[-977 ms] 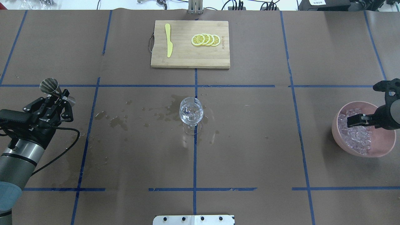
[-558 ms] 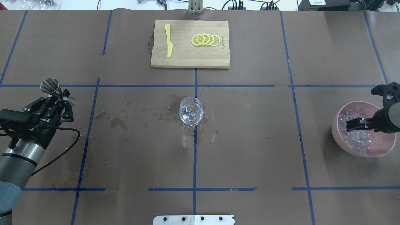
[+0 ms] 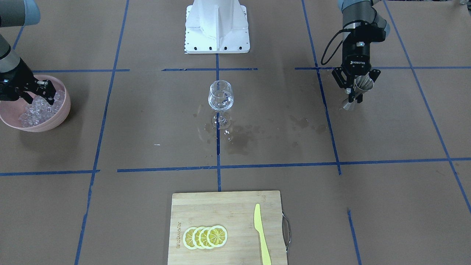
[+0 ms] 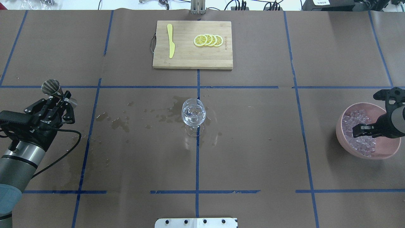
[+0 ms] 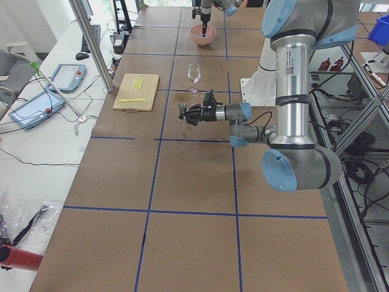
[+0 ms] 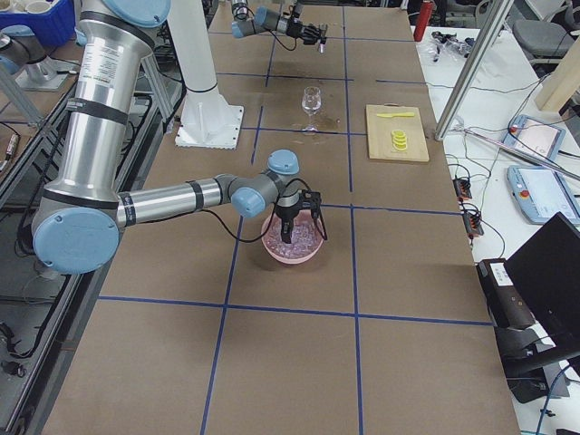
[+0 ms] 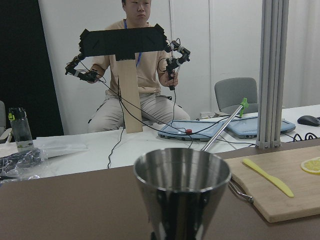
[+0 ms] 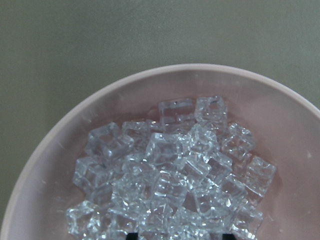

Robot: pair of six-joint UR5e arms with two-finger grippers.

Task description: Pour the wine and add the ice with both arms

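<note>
Right gripper (image 4: 356,130) has shifted over ice (image 4: 364,144); wet stains (image 4: 120,123) mark brown table (image 4: 253,152)

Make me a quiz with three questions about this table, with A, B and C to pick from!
1. Where are the small clear ice cubes?
A) in the round pink bowl
B) on a white plate
C) inside a blue box

2. How many yellow lemon slices lie on the bamboo cutting board?
A) two
B) four
C) seven

3. What is the left claw doing?
A) hanging open and empty
B) shut on the shiny steel cone-shaped measuring cup
C) gripping a spoon

Answers:
1 A: the cubes are heaped inside the bowl.
2 B: four overlapping slices sit in a row.
3 B: its fingers pinch the cup at its narrow middle.
</note>
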